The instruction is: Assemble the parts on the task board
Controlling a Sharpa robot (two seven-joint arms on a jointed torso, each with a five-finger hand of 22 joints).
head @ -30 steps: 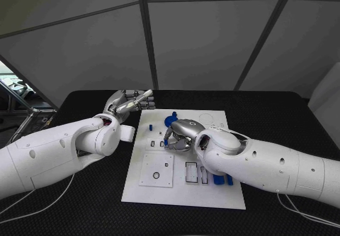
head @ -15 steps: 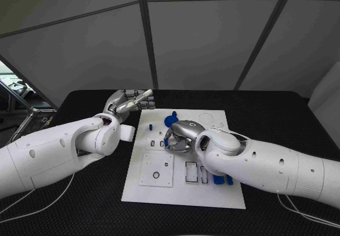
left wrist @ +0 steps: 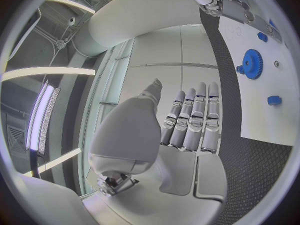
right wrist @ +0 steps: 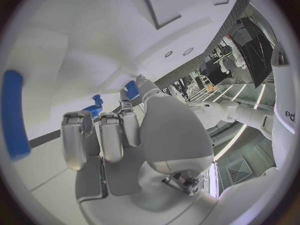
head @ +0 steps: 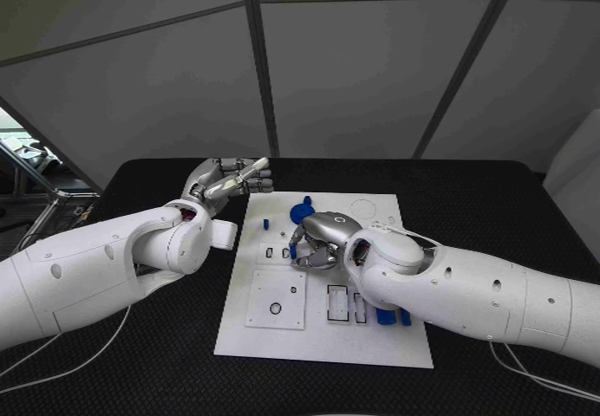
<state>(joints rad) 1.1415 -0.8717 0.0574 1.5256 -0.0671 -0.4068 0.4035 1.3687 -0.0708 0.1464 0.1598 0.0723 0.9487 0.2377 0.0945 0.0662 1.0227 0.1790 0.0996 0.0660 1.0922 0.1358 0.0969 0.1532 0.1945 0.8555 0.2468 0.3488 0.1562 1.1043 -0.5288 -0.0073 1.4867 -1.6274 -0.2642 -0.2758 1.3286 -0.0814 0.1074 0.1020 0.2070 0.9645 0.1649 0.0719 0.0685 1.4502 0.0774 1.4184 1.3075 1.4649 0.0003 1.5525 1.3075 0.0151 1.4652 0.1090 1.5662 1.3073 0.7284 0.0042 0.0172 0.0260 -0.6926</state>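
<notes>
Silver right hand [head: 320, 240] curled over task board [head: 375, 340], grasp unclear, left hand [head: 230, 182] empty, fingers extended.

A: Identify the support surface.
B: Black table [head: 500, 204], textured top.
A: Identify the backdrop.
B: Grey panelled wall [head: 350, 78], divided by dark seams.
A: Items at the far left edge?
B: Metal equipment [head: 62, 210], details unclear.

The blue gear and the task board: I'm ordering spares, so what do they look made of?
The blue gear looks like moulded or printed plastic: even saturated blue, matte, no metallic glint. The task board seems a rigid white plastic or painted plate: flat, smooth, low sheen, with crisp cut-out slots. Neither can be told for certain from looks alone.
</notes>
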